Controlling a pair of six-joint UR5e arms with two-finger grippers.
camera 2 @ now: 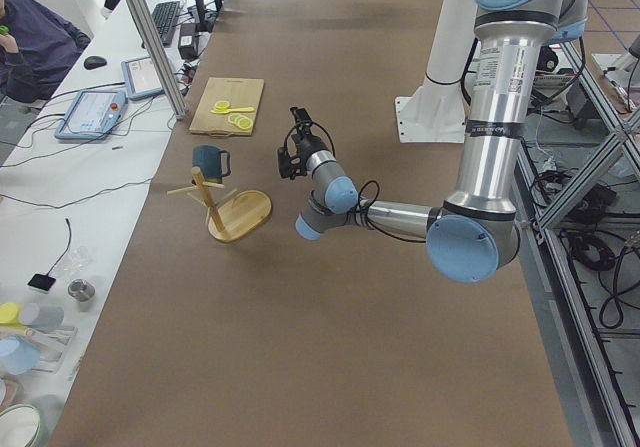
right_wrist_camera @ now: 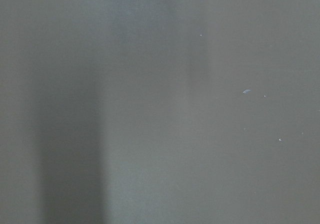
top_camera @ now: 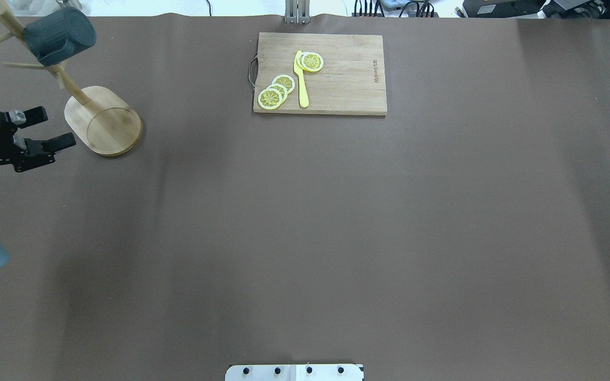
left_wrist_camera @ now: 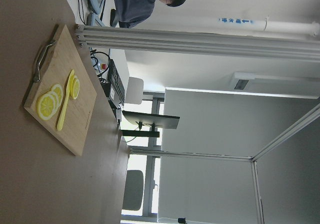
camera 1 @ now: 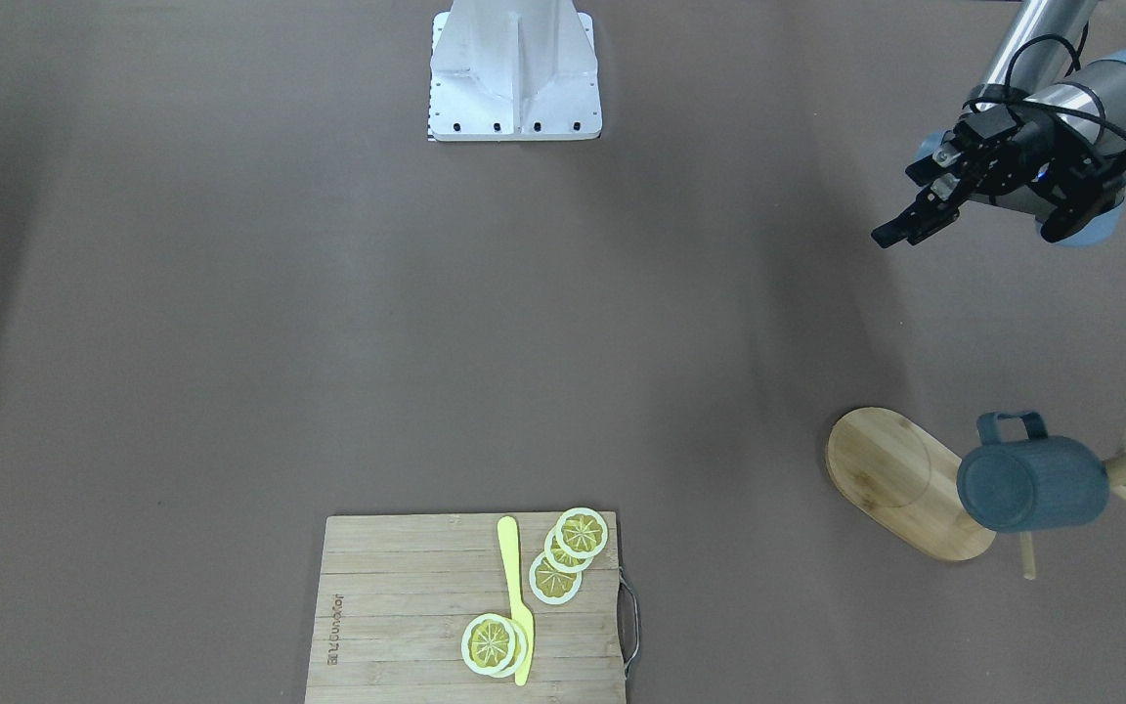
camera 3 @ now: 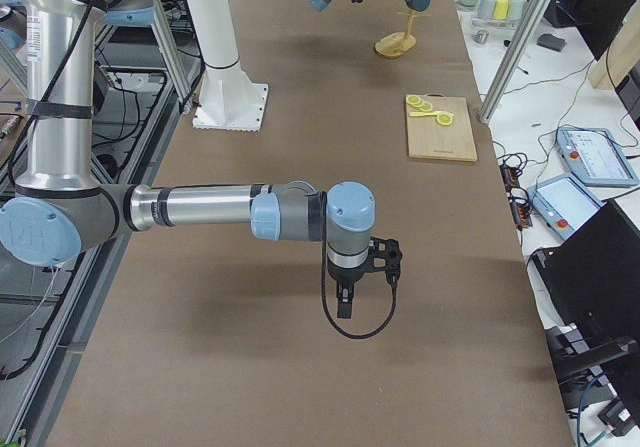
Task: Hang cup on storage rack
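On the storage rack [top_camera: 109, 129] hangs the cup [top_camera: 61, 34]; left gripper [top_camera: 56, 127] spread, right gripper [camera 3: 345, 305] unclear.

This is a robotics lab, plainly enough. One big silver-and-blue robot arm [camera 2: 495, 117] and its twin [camera 3: 200, 210] rise from a white steel pedestal [camera 1: 514, 78] bolted to a long table [top_camera: 337, 238] under a brown mat. Bare aluminium posts [camera 2: 150, 37] stand along its edge. Alongside runs a white bench with a keyboard [camera 2: 165, 22], a mouse [camera 2: 95, 63] and a touchscreen control pendant [camera 2: 90, 115], where a person [camera 2: 30, 37] in a dark top sits. Black cables [camera 2: 605, 312] hang in loops among open metal framing on the other side.
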